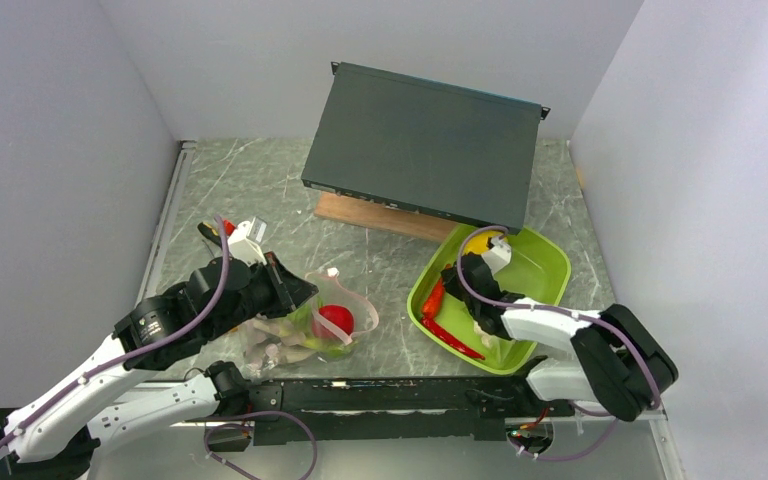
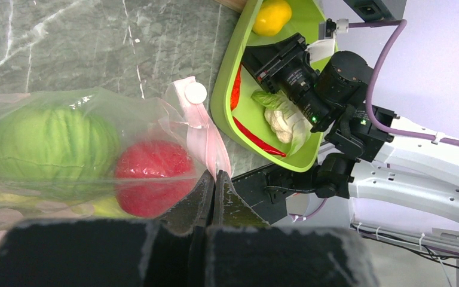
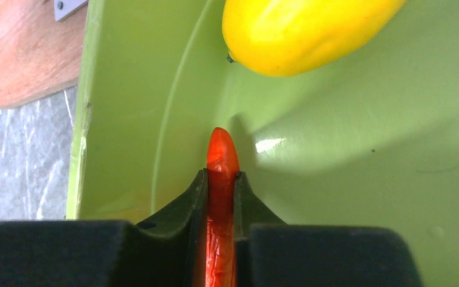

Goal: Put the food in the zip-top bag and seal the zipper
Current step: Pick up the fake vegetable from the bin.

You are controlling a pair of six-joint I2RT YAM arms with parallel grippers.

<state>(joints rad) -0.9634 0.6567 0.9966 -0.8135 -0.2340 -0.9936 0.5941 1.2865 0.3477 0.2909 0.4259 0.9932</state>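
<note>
In the tray (image 1: 550, 262), right hand (image 3: 220, 179) clamped narrow on a chili (image 3: 222, 155), tip poking past the fingers; yellow fruit (image 3: 299, 30) just beyond. Left hand (image 2: 214, 182) fully closed, pinching the bag (image 2: 66, 101) edge by the zipper (image 2: 203, 128). Bag on counter (image 1: 380, 260), cabbage (image 2: 48, 149) and tomato (image 2: 152, 179) inside.

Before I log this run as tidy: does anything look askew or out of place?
Yes: the dark flat rectangular box looks tilted, propped on a wooden block, its near corner overhanging the lime-green plastic tray.
</note>
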